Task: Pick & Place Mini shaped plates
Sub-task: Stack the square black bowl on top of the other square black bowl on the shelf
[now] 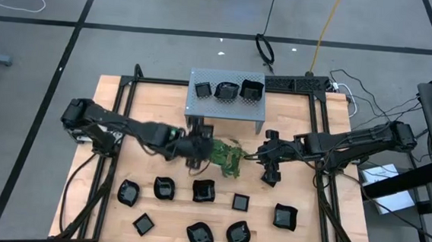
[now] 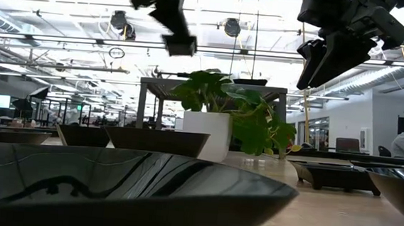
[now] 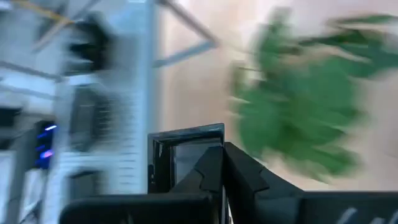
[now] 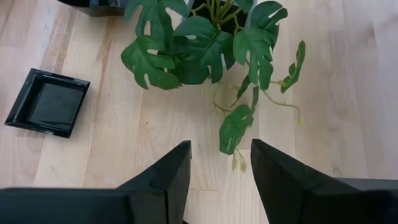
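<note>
Several glossy black mini plates lie on the near part of the table [image 1: 203, 189], square and wavy-rimmed. Three more sit on top of the grey perforated stand [image 1: 225, 90]. My left gripper [image 1: 196, 152] is raised just in front of the stand, beside the green plant [image 1: 230, 159], and is shut on a small square plate [image 3: 183, 155]. My right gripper [image 1: 271, 173] hangs open on the plant's right side, touching nothing. In the right wrist view its fingers [image 4: 221, 180] point down at bare wood near the leaves, with one square plate [image 4: 46, 102] lying flat off to the side. My left gripper pinches the square plate at one edge [image 3: 208, 158] between its two fingers. The plate is lifted clear, high above the table [image 2: 180, 47], at the fingertips. The left wrist view is blurred, so how far back the plate reaches does not show.
The plant stands in a white pot [image 2: 206, 135] at the table's middle, between the two grippers, with leaves trailing onto the wood [image 4: 236, 127]. The stand's open front is just beyond it. A black frame [image 1: 135, 85] borders the table.
</note>
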Robot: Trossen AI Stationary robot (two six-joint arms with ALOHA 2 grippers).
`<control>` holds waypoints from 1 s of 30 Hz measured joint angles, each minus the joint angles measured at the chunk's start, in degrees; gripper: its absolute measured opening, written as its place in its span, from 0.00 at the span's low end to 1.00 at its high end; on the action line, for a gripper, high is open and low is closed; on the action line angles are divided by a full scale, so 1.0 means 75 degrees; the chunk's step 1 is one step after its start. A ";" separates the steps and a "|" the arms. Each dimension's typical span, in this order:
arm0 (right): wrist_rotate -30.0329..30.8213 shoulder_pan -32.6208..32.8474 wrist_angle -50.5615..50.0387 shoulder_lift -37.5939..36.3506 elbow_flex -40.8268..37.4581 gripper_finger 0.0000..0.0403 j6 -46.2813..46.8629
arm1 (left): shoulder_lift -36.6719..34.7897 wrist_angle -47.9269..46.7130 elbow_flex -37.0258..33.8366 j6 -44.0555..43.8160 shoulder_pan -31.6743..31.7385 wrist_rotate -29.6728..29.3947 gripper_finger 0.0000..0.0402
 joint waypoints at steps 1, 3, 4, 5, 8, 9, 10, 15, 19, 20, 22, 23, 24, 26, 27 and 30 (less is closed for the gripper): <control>0.0000 0.0000 0.0003 0.0000 0.0000 0.39 0.0000 | 0.0000 -0.0015 0.0137 0.0127 0.0176 -0.0100 0.03; 0.0000 0.0000 0.0002 0.0000 0.0000 0.39 0.0000 | 0.0000 -0.0015 0.0347 0.0309 0.0568 -0.0149 0.04; 0.0000 0.0000 0.0003 0.0000 0.0000 0.39 0.0000 | 0.0000 -0.0013 0.0429 0.0385 0.0777 -0.0152 0.04; 0.0000 0.0000 0.0001 0.0000 0.0000 0.39 0.0000 | 0.0000 -0.0007 0.0478 0.0469 0.1010 -0.0147 0.03; -0.0002 0.0000 0.0001 -0.0001 0.0000 0.39 -0.0040 | 0.0000 0.0010 0.0538 0.0786 0.1789 -0.0105 0.01; -0.0002 0.0000 0.0000 -0.0001 0.0000 0.39 -0.0111 | 0.0000 0.0000 0.0538 0.0919 0.2058 -0.0019 0.02; -0.0002 0.0000 0.0001 -0.0002 0.0000 0.39 -0.0184 | 0.0000 -0.0005 0.0538 0.1050 0.2318 0.0129 0.03; -0.0002 -0.0012 0.0006 0.0000 0.0000 0.39 -0.0526 | 0.0000 0.0182 0.0538 0.1389 0.3397 0.1614 0.03; 0.0198 -0.0032 0.0110 0.0000 0.0000 0.39 -0.0606 | 0.0000 0.0310 0.0541 0.1384 0.3958 0.2078 0.02; 0.0333 -0.0035 0.0110 -0.0003 0.0000 0.39 -0.0606 | 0.0000 0.0310 0.0541 0.1342 0.4040 0.2089 0.02; 0.0620 -0.0038 0.0087 0.0000 0.0000 0.39 -0.0607 | 0.0000 0.0319 0.0540 0.1213 0.4135 0.2141 0.03; 0.0763 -0.0038 0.0091 -0.0002 0.0000 0.39 -0.0606 | 0.0000 0.0333 0.0540 0.1100 0.4164 0.2146 0.03; 0.0878 -0.0038 0.0093 -0.0001 0.0000 0.39 -0.0606 | 0.0000 0.0376 0.0539 0.0974 0.4185 0.2159 0.03; 0.1003 -0.0060 0.0089 0.0000 0.0000 0.39 -0.0606 | 0.0000 0.0489 0.0539 0.0801 0.4211 0.2221 0.01; 0.1014 -0.0075 0.0092 0.0000 0.0000 0.39 -0.0606 | 0.0034 0.0542 0.0541 0.0763 0.4211 0.2259 0.01; 0.1054 -0.0161 0.0090 0.0000 0.0000 0.39 -0.0606 | 0.0140 0.0580 0.0536 0.0734 0.4205 0.2340 0.03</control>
